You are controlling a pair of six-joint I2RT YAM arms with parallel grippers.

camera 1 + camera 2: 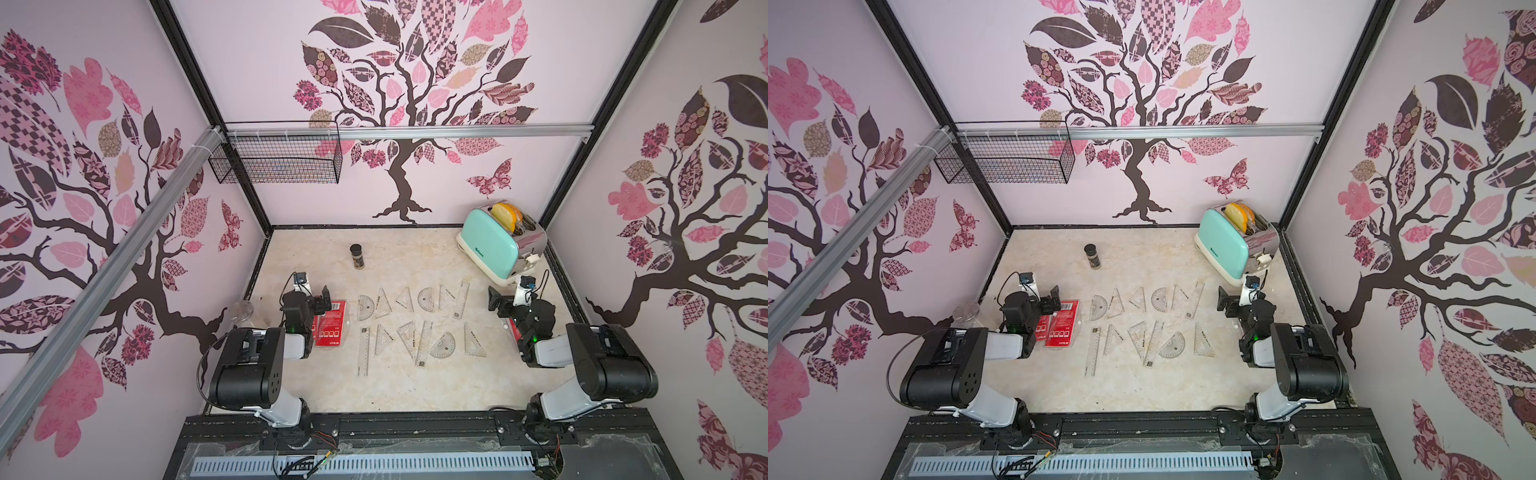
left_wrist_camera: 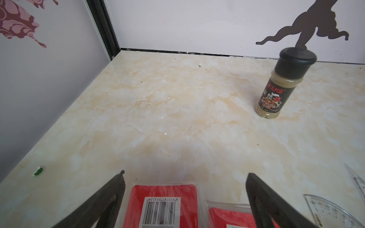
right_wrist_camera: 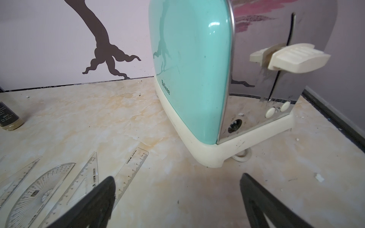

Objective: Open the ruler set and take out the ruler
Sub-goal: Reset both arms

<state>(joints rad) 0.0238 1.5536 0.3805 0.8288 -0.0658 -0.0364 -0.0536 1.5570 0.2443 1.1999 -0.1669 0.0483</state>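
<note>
On the marbled tabletop (image 1: 415, 386), scattered clear rulers (image 1: 363, 351), tree-decal walls (image 1: 270, 62) around.

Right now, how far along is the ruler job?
Done: clear rulers, set squares and protractors lie spread mid-table. In hand: nothing; the left gripper hangs open over two red ruler-set packets, the right gripper open by the toaster. Left: whether those packets hold rulers can't be told.

Twin high overhead views of table (image 1: 395, 386); low, close wrist views
</note>
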